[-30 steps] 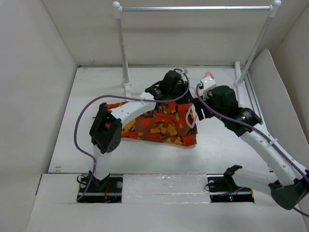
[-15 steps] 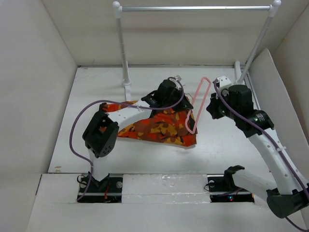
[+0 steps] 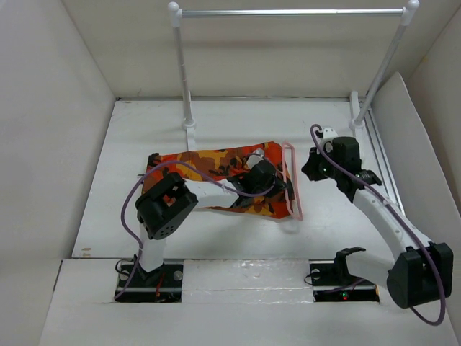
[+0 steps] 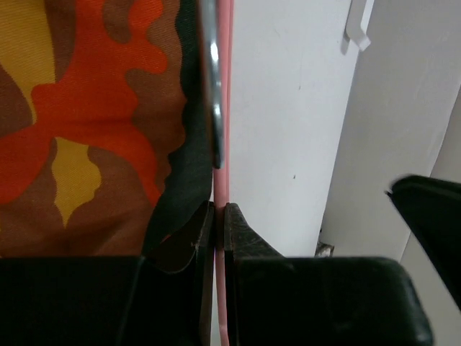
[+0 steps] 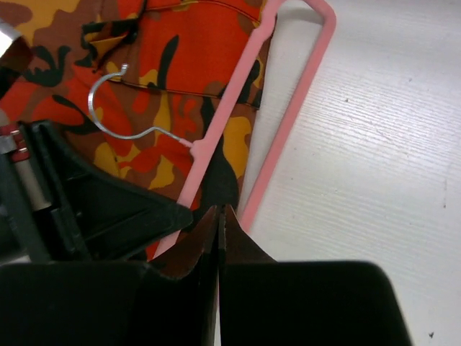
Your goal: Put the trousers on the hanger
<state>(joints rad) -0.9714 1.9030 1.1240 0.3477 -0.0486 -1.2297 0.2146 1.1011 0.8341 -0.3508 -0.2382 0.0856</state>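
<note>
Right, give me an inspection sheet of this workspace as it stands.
Surface: white table, no stains seen.
Job's things: trousers lying flat on the table; pink hanger lying at their right edge, hook over the cloth, trousers not yet hung on it.
Clutter: nothing seen.
Claws: left claw shut on the hanger's bar; right claw shut just above the hanger, grip on anything unclear.
Cables: purple cable looping along each arm.
Surroundings: white-posted rail at the far edge; white walls.
</note>
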